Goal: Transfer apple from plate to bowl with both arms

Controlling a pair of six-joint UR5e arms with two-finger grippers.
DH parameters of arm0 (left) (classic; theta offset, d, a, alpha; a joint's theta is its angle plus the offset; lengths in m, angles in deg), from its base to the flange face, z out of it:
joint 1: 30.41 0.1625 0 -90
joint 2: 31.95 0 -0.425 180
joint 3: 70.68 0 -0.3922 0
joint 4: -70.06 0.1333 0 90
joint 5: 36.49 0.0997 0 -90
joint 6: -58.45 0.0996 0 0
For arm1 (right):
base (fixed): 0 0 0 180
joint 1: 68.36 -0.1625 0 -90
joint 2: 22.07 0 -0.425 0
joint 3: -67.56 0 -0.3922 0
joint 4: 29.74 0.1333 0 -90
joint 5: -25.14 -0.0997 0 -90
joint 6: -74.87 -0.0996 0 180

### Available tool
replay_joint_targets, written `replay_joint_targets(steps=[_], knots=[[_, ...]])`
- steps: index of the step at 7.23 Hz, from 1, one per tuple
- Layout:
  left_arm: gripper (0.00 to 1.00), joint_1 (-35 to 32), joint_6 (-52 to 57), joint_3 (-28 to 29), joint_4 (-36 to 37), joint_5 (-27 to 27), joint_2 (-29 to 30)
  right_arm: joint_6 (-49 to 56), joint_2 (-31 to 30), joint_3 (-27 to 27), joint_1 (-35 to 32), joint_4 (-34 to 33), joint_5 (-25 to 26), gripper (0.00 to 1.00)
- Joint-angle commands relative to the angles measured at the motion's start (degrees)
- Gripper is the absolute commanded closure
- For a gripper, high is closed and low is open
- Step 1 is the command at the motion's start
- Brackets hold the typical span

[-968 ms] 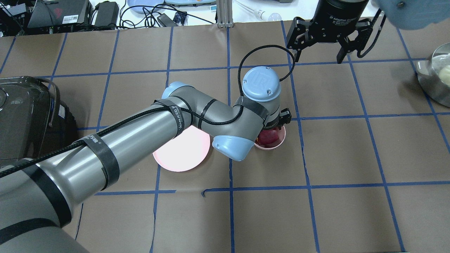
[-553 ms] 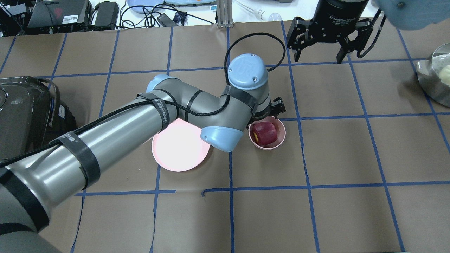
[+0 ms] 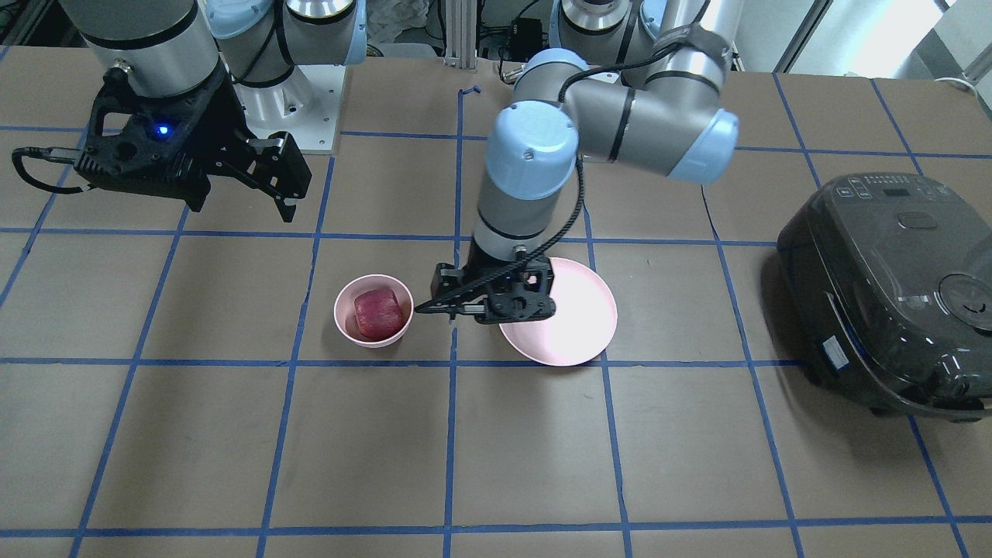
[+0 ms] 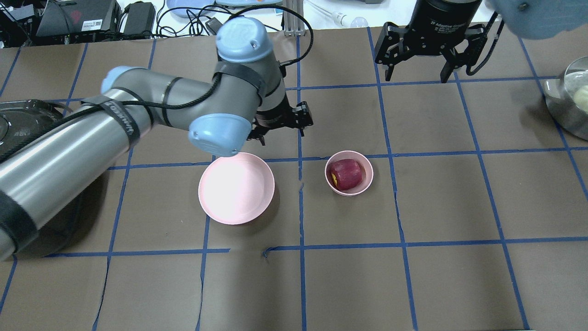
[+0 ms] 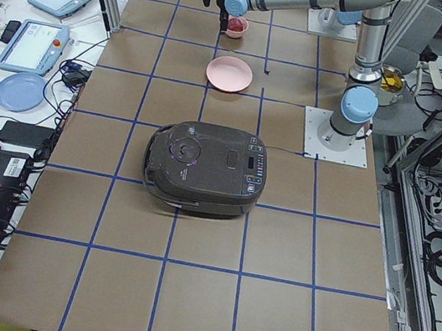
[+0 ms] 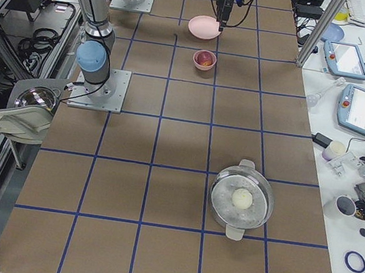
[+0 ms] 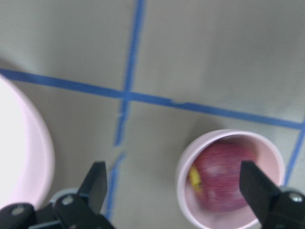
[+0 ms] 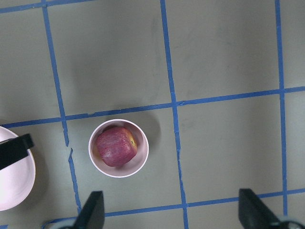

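The dark red apple [image 4: 347, 174] lies in the small pink bowl [image 4: 370, 178]; it also shows in the front view [image 3: 377, 313] and the right wrist view [image 8: 116, 146]. The wide pink plate [image 4: 236, 188] stands bare to the bowl's left. My left gripper [image 4: 280, 130] is open and holds nothing; it hangs above the table just beyond the plate's far edge, apart from the bowl. In the left wrist view its fingers [image 7: 97, 183] frame the bowl [image 7: 183, 191] and apple [image 7: 224, 176]. My right gripper [image 4: 429, 69] is open and holds nothing, high over the far right.
A black rice cooker [image 3: 891, 287] stands at the table's end on my left side. A metal pot [image 4: 569, 101] with a pale ball in it sits at the right edge. Cables and devices lie beyond the table's far edge.
My left gripper was down at the apple in the bowl; it has let go, lifted and swung back to the left beyond the plate. The apple stays in the bowl. The right arm has not moved.
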Motion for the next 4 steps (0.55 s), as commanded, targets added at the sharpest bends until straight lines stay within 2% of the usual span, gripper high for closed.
replay_joint_targets(steps=[1,2,3,4], knots=[[0.0,8.54,12.36,1.88,-11.07,5.34,-8.12,0.17,-0.01,0.0,0.02,0.0,0.09,0.0],[0.0,10.23,18.49,3.98,-17.38,8.06,-11.9,0.17,0.07,0.0,0.02,0.0,0.09,0.0],[0.0,10.68,20.03,7.66,-23.36,10.53,-14.99,0.08,-0.01,0.0,0.02,0.0,0.0,0.0],[0.0,11.12,19.96,11.26,-27.42,9.85,-16.41,0.08,0.07,0.0,0.02,0.0,0.0,0.0]])
